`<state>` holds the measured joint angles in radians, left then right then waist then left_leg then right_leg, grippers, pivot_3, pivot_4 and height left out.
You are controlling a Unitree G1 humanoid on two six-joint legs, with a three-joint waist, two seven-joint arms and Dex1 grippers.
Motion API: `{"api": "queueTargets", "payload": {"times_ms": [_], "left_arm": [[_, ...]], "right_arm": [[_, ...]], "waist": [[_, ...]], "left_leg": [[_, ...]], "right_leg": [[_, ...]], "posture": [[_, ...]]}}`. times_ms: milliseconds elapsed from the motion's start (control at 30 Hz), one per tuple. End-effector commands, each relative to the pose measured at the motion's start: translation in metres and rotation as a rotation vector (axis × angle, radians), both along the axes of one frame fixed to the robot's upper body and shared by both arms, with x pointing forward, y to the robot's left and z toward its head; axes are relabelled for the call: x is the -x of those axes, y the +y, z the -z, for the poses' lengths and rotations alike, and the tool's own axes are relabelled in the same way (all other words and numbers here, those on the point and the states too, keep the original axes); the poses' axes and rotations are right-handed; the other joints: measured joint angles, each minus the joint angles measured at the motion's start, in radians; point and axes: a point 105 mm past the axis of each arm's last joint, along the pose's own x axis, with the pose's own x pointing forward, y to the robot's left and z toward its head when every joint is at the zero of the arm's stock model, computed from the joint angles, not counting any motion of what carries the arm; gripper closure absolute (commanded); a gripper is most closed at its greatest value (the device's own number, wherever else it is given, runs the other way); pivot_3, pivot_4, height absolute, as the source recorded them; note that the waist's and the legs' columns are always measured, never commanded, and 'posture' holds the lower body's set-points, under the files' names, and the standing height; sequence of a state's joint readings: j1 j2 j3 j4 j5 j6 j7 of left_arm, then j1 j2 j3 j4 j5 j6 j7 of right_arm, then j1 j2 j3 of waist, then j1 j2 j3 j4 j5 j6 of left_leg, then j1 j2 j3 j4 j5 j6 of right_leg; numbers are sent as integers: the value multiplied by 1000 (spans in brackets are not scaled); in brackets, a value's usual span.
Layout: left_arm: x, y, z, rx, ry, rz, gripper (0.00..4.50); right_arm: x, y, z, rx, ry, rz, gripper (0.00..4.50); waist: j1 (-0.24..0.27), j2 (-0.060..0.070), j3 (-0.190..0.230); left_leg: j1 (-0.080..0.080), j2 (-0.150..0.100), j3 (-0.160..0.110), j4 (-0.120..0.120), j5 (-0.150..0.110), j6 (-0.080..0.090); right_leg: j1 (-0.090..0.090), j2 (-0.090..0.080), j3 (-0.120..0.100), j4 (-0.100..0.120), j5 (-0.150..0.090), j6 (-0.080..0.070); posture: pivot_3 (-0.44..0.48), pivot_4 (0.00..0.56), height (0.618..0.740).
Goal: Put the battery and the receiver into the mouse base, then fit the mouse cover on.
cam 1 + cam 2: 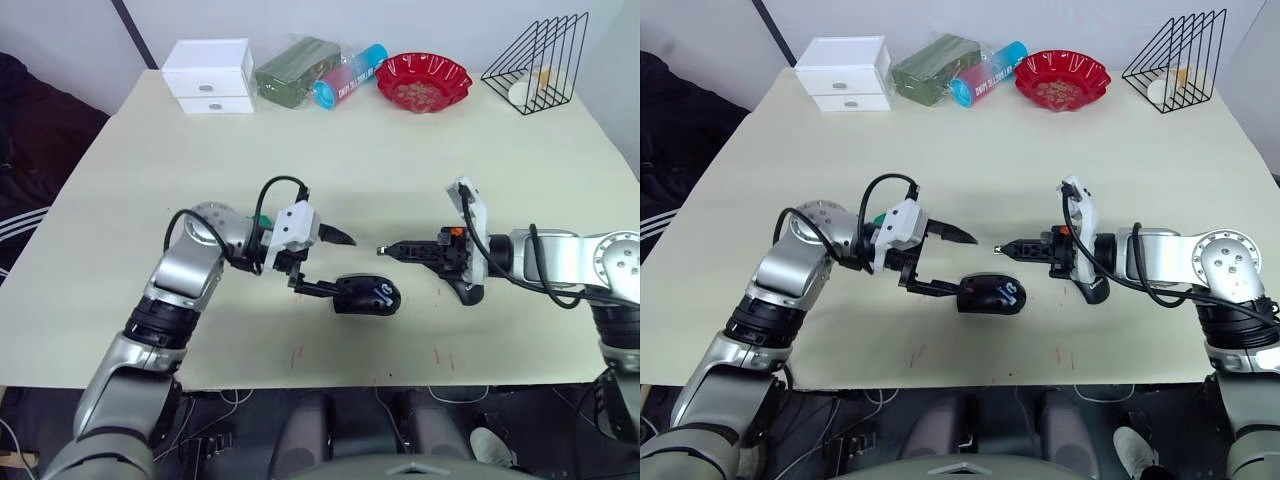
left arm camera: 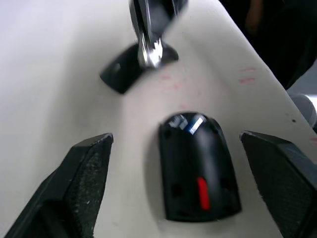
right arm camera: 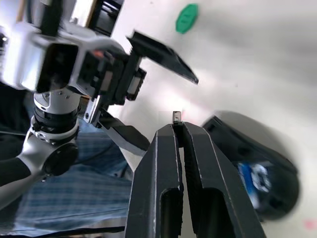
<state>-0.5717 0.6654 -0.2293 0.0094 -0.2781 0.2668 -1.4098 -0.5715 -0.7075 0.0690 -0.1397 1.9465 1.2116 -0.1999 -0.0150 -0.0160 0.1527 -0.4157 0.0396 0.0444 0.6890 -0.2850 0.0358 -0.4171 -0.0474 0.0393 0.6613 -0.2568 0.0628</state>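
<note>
A: Largest item first?

B: Cream table [image 1: 350,190], bearing everything. Along its far edge: a white two-drawer box [image 1: 210,76], a black wire rack [image 1: 537,62], a red scalloped dish [image 1: 423,81], a green bundle [image 1: 297,70] and a blue-and-pink tube [image 1: 351,75].

A: The grippers?

B: Left gripper [image 1: 322,263], fingers spread wide. One finger points toward the table's middle; the lower fingertip sits just beside the mouse base. Right gripper [image 1: 384,250], fingers pressed together on a small metal-ended piece, presumably the receiver [image 3: 176,117], whose tip juts just past the fingertips. The two grippers point at each other, with a small gap between them.

A: The mouse base?

B: Mouse base [image 1: 366,295], black, lying on the table near the front edge, below and between the two gripper tips. In the left wrist view it lies between the spread fingers [image 2: 81,173], touching neither, red mark toward the camera, with a glossy blue-white patch at its far end.

A: The mouse cover?

B: Mouse cover [image 1: 467,291], black shell on the table, directly beneath the right wrist, well to the right of the base.

A: Smallest?

B: A small green piece [image 3: 187,18] on the table, beside the left gripper.
</note>
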Motion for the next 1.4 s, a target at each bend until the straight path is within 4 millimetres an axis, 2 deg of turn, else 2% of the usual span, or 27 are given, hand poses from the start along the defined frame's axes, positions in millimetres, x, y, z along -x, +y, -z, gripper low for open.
{"api": "queueTargets", "payload": {"times_ms": [33, 200, 433, 600, 667, 833, 1000, 1400], "left_arm": [[9, -2, -1, -5, -19, 19, 45], [10, -8, 6, 1, -7, 11, 45], [9, -12, 16, -14, 5, 7, 45], [8, -18, 26, -29, 12, 15, 45], [5, -21, 28, -26, 17, 6, 45], [-2, -24, 35, -84, 8, 2, 45], [-5, -30, 40, -88, 15, -1, 45], [-12, -42, 46, -84, 27, -20, 45]], "right_arm": [[7, -8, -10, -16, -37, -10, 4500], [19, -18, -18, -41, -95, -34, 4500], [38, -41, -11, 30, -193, -66, 4500], [47, -62, -10, 76, -379, -51, 4500], [49, -72, -9, 95, -518, -58, 4500], [56, -90, 4, 252, -743, -167, 4500], [61, -96, 13, 281, -820, -228, 4500], [66, -92, 14, 247, -886, -260, 4500]], "waist": [[1, 0, 0], [4, 0, 0], [4, 0, 0], [5, 0, 0], [5, 0, 0], [11, 0, 0], [8, 0, 0], [12, 0, 0]], "left_leg": [[0, 0, 0, 0, 0, 0], [0, 0, 0, 0, 0, 0], [0, 0, 0, 0, 0, 0], [1, -1, -1, 0, 0, 0], [2, -1, -1, 0, 0, 0], [1, -2, -2, 2, 0, 0], [2, -2, -2, 5, 0, 0], [2, -2, -3, 10, 0, 0]], "right_leg": [[0, 0, 0, 0, 0, 0], [0, 0, 0, 0, 0, 0], [1, 0, 0, -1, 0, 0], [1, 0, 0, 0, 0, 0], [2, 0, 0, 0, 0, 0], [3, 1, -1, 0, 0, 1], [5, 1, -1, 1, 1, 1], [6, 1, -1, 2, 1, 2]], "posture": [[0, 150, 740], [0, 150, 740], [0, 150, 740], [0, 150, 740], [0, 150, 740], [0, 150, 740], [0, 150, 740], [0, 150, 740]]}}
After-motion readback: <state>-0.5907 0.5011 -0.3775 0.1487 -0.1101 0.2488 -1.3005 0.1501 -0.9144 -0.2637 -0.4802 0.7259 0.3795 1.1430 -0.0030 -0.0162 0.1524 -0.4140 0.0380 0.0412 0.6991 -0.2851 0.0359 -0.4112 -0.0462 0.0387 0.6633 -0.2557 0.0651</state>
